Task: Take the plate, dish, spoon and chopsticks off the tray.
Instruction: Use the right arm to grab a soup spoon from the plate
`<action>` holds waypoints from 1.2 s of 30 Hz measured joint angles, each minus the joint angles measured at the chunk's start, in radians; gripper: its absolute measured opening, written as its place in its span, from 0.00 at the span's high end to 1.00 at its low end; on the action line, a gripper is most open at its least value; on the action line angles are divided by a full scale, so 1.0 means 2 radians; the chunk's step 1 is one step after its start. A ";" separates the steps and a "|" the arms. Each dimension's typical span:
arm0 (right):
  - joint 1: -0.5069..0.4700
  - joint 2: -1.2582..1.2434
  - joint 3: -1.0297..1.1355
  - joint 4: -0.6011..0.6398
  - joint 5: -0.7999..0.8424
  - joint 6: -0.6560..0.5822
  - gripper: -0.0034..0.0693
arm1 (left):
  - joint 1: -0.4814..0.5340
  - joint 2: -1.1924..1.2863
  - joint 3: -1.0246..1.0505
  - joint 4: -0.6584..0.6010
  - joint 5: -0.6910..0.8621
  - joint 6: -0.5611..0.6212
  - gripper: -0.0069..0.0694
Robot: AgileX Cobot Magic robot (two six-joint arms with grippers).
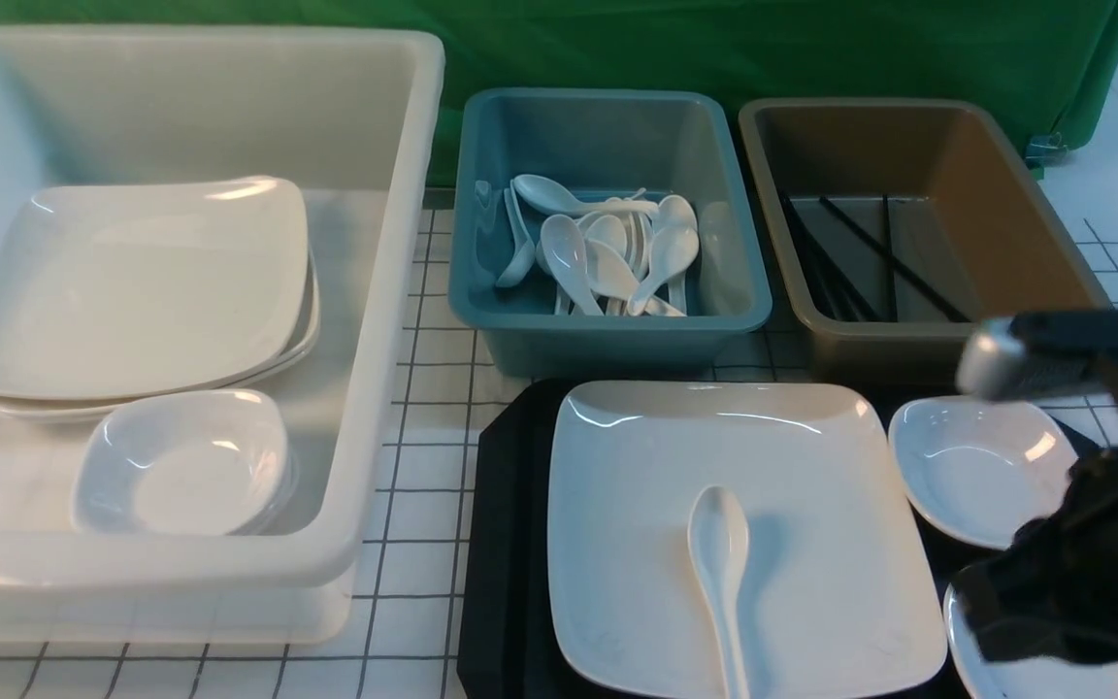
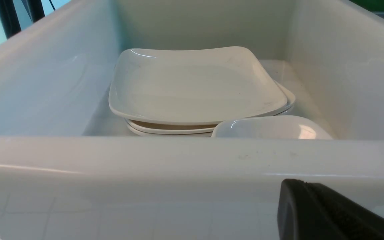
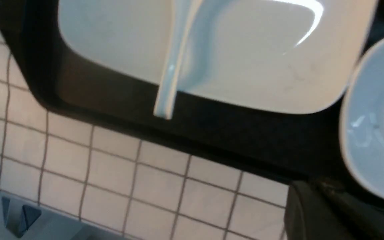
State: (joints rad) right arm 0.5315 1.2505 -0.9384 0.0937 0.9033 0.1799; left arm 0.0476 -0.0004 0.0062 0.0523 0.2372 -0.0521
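Here, spoon (image 1: 720,544) hdl past plate (image 1: 831,485) near edge.

You have a black tray (image 1: 510,544) carrying a glossy white plate (image 1: 811,466), a white spoon (image 1: 719,553) and two white small dishes (image 1: 976,466). Your worktop (image 1: 423,466) is white, ruled with a dark grid. Behind it you'll see a white tub (image 1: 375,291) of white stacked plates (image 1: 132,282), a teal tub (image 1: 608,325) of white loose spoons (image 1: 608,252), and a brown tub (image 1: 996,204) with black chopsticks (image 1: 894,259). The backdrop cloth (image 1: 714,49) is green, and your right arm (image 1: 1093,573) is black.
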 joint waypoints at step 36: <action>0.104 0.271 -0.048 0.008 -0.193 0.066 0.44 | 0.000 0.000 0.000 0.000 0.000 0.000 0.88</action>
State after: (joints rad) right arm 0.7395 1.7917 -1.0353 0.1104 0.5170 0.3110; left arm 0.0476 -0.0004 0.0062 0.0523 0.2372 -0.0521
